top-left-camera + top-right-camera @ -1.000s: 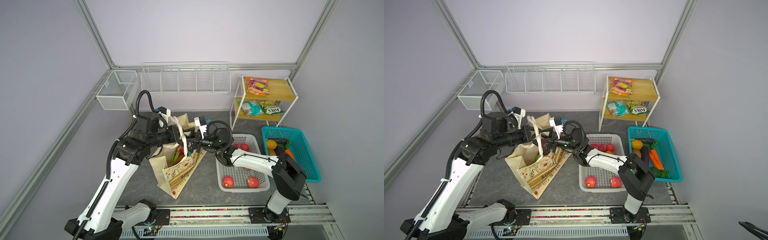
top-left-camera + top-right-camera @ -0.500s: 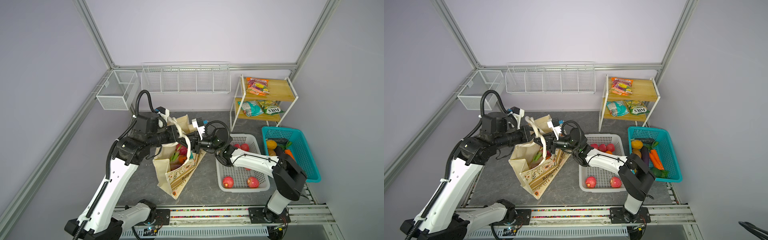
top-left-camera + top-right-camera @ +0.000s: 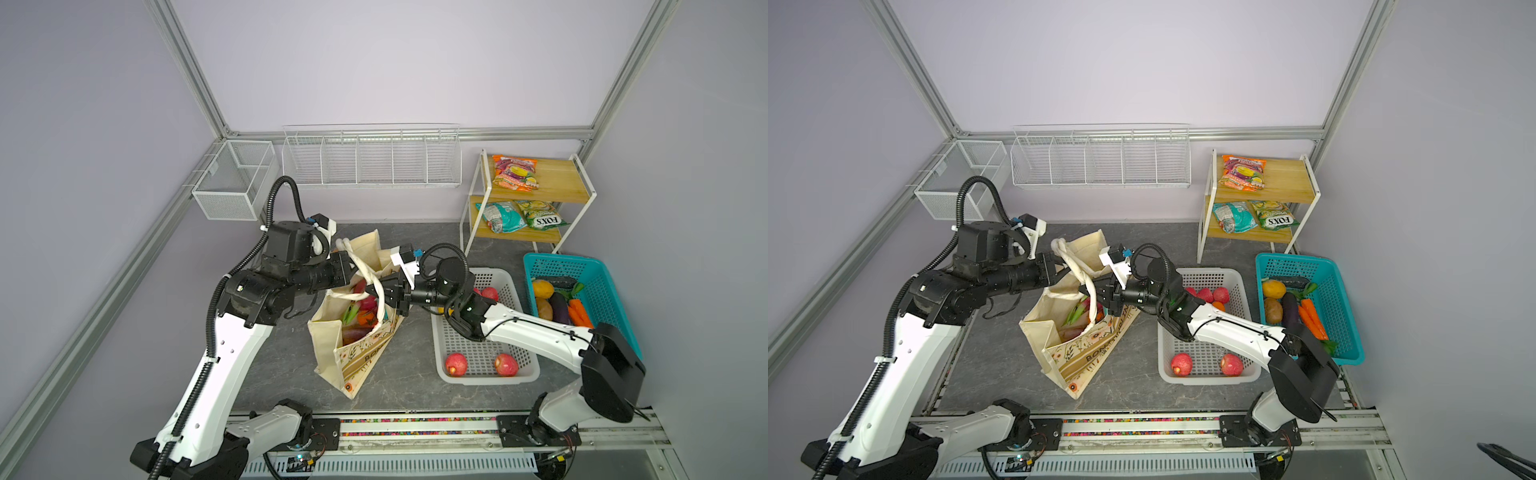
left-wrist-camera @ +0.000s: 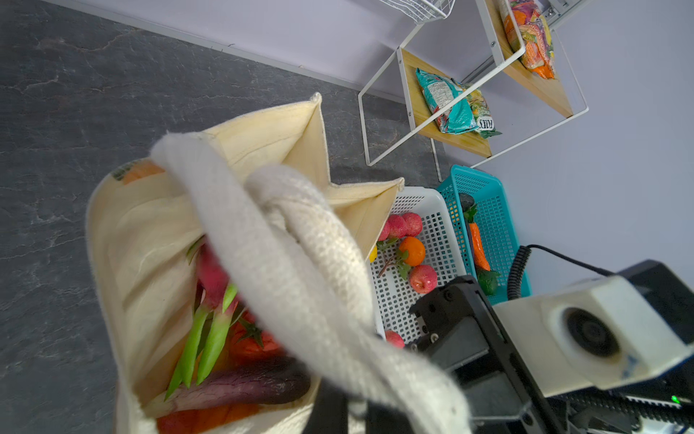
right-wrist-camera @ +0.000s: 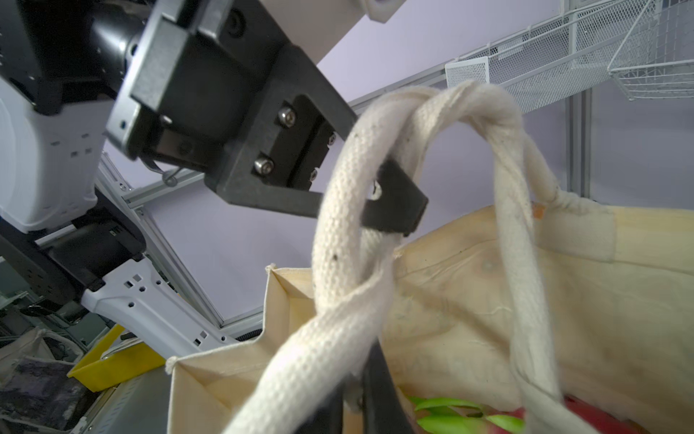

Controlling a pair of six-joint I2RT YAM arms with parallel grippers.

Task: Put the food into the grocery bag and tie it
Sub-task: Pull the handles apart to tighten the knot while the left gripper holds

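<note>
The cream grocery bag [image 3: 357, 365] [image 3: 1075, 357] stands open mid-table. Food lies inside it: a pink dragon fruit [image 4: 212, 270], a purple eggplant [image 4: 240, 383] and orange produce [image 4: 251, 342]. Its two long strap handles [image 5: 338, 210] [image 4: 300, 282] are crossed and twisted together above the opening. My left gripper [image 3: 353, 270] [image 3: 1061, 266] [image 4: 355, 409] is shut on a strap at the bag's left side. My right gripper [image 3: 380, 295] [image 3: 1094, 297] [image 5: 355, 406] is shut on a strap from the right. The two grippers are almost touching.
A white basket [image 3: 490, 380] holding red apples sits right of the bag. A teal basket [image 3: 602, 286] with vegetables lies beyond it. A wooden shelf rack [image 3: 557, 183] with snack packets stands at the back right. Wire baskets [image 3: 370, 162] hang on the back wall.
My right gripper has closed on the strap handle and shifted slightly down and to the right over the bag. The left gripper kept its hold, and the bag mouth now gapes wider.
</note>
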